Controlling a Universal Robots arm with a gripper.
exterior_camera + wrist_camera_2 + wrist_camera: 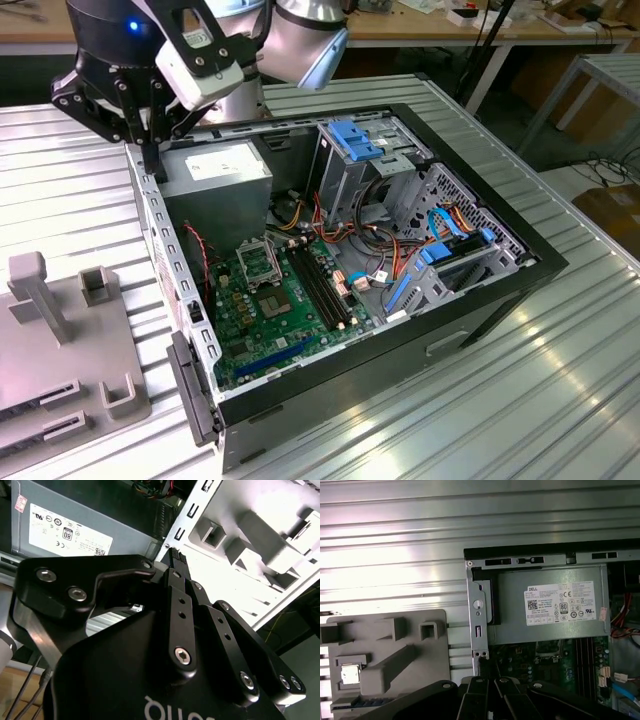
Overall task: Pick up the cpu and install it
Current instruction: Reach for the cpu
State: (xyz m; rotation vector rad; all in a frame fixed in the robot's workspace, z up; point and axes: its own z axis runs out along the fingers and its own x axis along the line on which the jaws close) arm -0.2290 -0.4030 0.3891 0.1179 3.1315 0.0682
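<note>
Gripper (150, 172): fingers pressed together, over PC case (480, 300) wall, nr PSU (215, 170).
CPU (350, 674): 1 chip in grey fixture (437, 680) pocket beside case, apart from gripper.

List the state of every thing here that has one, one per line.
Black pincer: shut, empty, over the case's rim.
Small silver square cpu: lying flat in a pocket of the grey tray, not gripped.
Black computer case: on its side, panel off, inside exposed.
Grey metal power supply: mounted in the case.
</note>
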